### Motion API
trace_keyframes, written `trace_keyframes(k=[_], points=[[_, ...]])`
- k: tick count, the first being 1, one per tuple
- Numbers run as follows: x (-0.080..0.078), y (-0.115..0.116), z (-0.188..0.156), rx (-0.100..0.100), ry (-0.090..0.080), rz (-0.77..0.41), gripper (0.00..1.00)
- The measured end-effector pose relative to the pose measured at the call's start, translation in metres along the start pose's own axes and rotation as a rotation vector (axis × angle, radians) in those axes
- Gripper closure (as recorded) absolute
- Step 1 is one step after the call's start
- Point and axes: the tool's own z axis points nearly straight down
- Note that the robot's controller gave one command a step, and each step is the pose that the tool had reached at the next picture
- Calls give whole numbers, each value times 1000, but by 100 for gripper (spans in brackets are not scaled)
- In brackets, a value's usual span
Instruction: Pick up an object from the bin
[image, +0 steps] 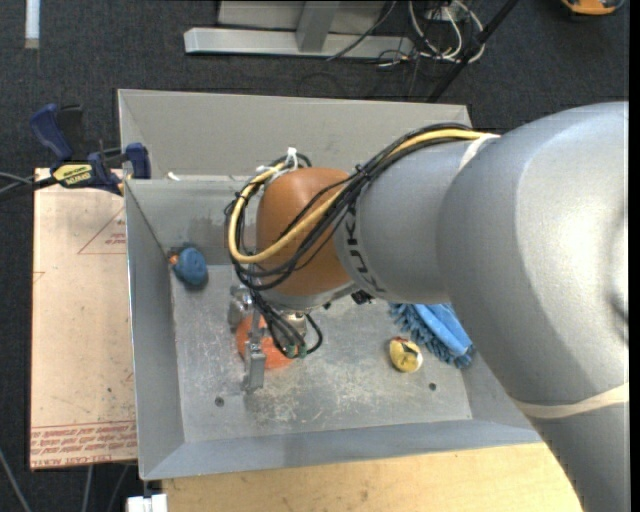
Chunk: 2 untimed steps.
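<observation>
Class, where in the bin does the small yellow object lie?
The yellow object lies toward the camera view's right, just left of the blue bristly thing, apart from the gripper.

You'll find a small orange-red object (270, 353), low and seemingly rounded, lying on the scuffed grey floor of the bin (340, 390), left of its middle and towards the near wall, much of its shape hidden under the gripper (254, 368) directly above it.
</observation>
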Motion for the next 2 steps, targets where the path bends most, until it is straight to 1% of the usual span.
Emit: trace_keyframes(k=[1,2], points=[[-2,-79,5,4,-2,-415,100],[-2,-79,5,3,-2,-415,100]])
